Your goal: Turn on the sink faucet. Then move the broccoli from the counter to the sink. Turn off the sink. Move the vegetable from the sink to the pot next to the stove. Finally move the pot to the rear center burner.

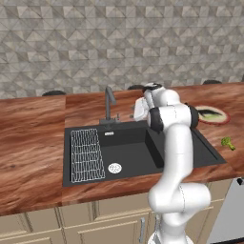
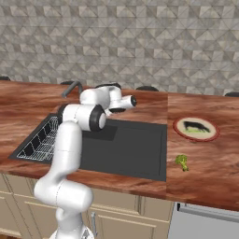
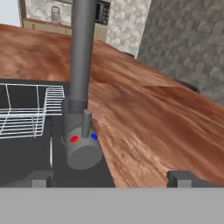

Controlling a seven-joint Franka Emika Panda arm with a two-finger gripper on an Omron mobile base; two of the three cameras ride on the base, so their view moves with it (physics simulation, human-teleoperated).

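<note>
The grey sink faucet (image 1: 109, 101) stands behind the black sink (image 1: 138, 151), its spout swung over the basin. In the hand view its column (image 3: 83, 52) rises from a round base (image 3: 82, 151) with a red and a blue dot and a short upright lever (image 3: 86, 122). My gripper (image 3: 111, 179) is open, level with that base and a short way to its right, touching nothing. In the left base view the gripper (image 1: 135, 112) is just right of the faucet. The broccoli (image 1: 228, 142) (image 2: 182, 162) lies on the counter right of the sink. The pot and burner are out of view.
A white wire rack (image 1: 87, 155) lies in the sink's left half, and the drain (image 1: 114, 167) is beside it. A red-rimmed plate (image 2: 196, 128) sits on the counter behind the broccoli. The wooden counter (image 1: 33, 138) runs on both sides, with a tiled wall behind.
</note>
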